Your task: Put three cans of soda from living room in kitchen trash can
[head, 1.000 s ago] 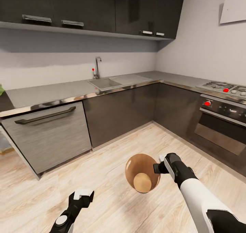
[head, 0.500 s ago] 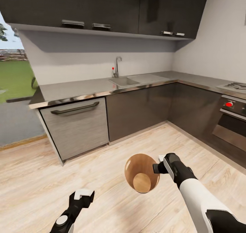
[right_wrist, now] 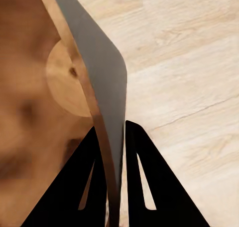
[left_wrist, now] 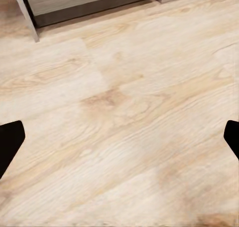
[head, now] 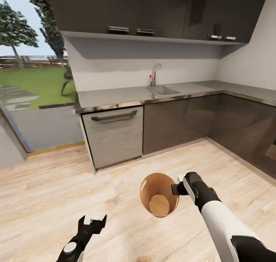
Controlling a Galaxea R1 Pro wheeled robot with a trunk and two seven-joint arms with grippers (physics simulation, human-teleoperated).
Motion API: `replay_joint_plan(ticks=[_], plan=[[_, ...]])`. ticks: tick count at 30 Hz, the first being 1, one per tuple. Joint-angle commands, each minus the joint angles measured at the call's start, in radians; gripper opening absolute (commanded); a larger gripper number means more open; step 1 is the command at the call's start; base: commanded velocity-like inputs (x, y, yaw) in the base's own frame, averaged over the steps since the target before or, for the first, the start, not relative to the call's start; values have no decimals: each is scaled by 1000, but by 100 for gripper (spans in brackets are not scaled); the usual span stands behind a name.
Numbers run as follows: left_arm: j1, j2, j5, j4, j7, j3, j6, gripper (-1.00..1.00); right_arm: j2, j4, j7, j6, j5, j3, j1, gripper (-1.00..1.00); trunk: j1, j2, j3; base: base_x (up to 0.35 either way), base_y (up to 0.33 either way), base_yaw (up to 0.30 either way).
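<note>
Pinching the tash can (head: pixel 159 194) rim, the right gripper (head: pixel 179 186) jaws are clamped; left gripper (head: pixel 93 220) jaws apart.

Home kitchen: sink (head: pixel 165 90), countertop (head: pixel 115 97), dark cabinets (head: pixel 153 9).

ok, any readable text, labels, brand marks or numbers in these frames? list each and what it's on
None: no readable text in any view.
Bucket, pinched at its rim by the right gripper: plain, no label.
Dishwasher front, cabinets, countertop: no lettering or brand.
Tap: a red dot, no sign.
Left gripper: unmarked.
</note>
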Motion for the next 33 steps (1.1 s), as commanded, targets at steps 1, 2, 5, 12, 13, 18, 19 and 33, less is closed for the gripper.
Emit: replay_joint_plan(ticks=[1, 2, 5, 12, 13, 18, 19, 33], plan=[[0, 0, 0, 0, 0, 0, 0, 100, 0, 0, 7, 1, -17, -1, 0, -100, 0, 0, 0, -218, 230, 252], [0, 0, 0, 0, 0, 0, 0, 100, 0, 0, 7, 1, -17, -1, 0, -100, 0, 0, 0, -218, 230, 252], [0, 0, 0, 0, 0, 0, 0, 100, 0, 0, 7, 1, -17, -1, 0, -100, 0, 0, 0, -218, 230, 252], [0, 0, 0, 0, 0, 0, 0, 100, -1, 0, 11, 1, -17, -1, 0, -100, 0, 0, 0, -219, 230, 163], [0, 0, 0, 0, 0, 0, 0, 100, -1, 0, 10, 1, -17, -1, 0, -100, 0, 0, 0, -218, 230, 22], [0, 0, -1, 1, 0, 0, 0, 100, -1, 0, 9, 1, -17, -2, 0, -100, 0, 0, 0, -218, 230, 9], [0, 0, -1, 1, 0, 0, 0, 100, -1, 0, 9, 1, -17, -2, 0, -100, 0, 0, 0, -218, 230, 4], [0, 0, -2, 1, 0, 0, 0, 100, 28, 1, 4, 1, -16, -3, 0, -100, 0, 0, -4, -40, 209, 106]])
